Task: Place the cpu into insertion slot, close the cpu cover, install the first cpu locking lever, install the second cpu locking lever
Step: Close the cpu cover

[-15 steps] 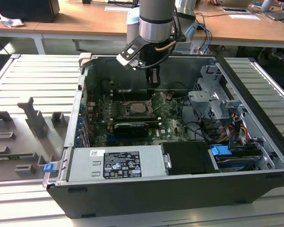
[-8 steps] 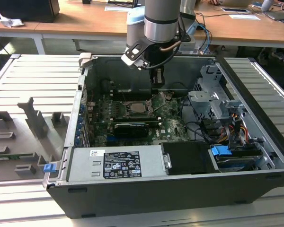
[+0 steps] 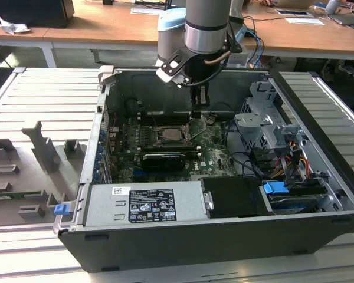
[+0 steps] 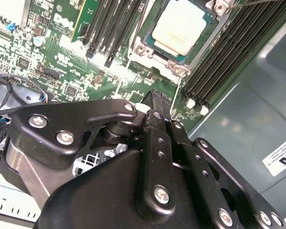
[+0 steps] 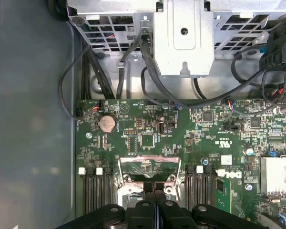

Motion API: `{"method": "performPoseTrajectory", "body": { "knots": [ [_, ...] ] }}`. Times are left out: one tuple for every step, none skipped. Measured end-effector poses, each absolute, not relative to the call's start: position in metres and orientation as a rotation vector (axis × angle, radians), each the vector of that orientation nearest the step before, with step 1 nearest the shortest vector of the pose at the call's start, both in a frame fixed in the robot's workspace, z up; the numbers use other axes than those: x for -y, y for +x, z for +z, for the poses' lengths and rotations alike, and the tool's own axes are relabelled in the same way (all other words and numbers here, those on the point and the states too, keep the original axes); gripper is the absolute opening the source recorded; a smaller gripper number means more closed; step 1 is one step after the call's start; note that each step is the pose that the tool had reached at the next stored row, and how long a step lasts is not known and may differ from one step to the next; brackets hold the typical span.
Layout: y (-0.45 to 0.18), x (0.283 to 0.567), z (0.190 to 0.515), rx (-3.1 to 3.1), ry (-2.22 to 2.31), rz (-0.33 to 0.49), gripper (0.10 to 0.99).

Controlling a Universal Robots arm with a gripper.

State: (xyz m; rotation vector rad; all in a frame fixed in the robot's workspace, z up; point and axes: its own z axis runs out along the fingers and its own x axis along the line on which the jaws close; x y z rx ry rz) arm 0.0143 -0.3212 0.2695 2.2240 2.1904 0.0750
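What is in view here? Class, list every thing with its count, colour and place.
case: one, dark grey, open on the slatted table
motherboard: one, green, on the case floor
cpu: one, pale beige, mid-board
memory slots: two banks, black, either side of the cpu
power supply: one, silvery, near wall of the case
drive cage: one, grey, exterior view's right
cables: several, black, by the cage
fixtures: several, grey, on the table, exterior view's left
arm: one, silver and pale blue, above the case
claw: one, black, shut and empty, over the board beside the cpu
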Motion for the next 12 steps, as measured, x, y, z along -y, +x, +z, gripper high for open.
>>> {"method": "performPoseTrajectory", "body": {
  "knots": [
    [0.016,0.321,0.269,-2.191,2.224,0.075,0.106],
    [0.016,0.321,0.269,-2.19,2.224,0.075,0.106],
    [0.016,0.321,0.269,-2.191,2.224,0.075,0.106],
    [0.016,0.322,0.269,-2.191,2.224,0.075,0.106],
    [0.017,0.322,0.269,-2.191,2.224,0.075,0.106],
    [0.017,0.323,0.269,-2.191,2.224,0.075,0.106],
    [0.017,0.324,0.269,-2.19,2.224,0.075,0.106],
    [0.017,0.324,0.269,-2.191,2.224,0.075,0.106],
    [0.018,0.324,0.268,-2.19,2.224,0.075,0.106],
    [0.019,0.324,0.268,-2.19,2.224,0.075,0.106],
    [0.023,0.324,0.267,-2.191,2.224,0.074,0.106],
    [0.027,0.324,0.267,-2.193,2.223,0.073,0.106]
  ]
}}
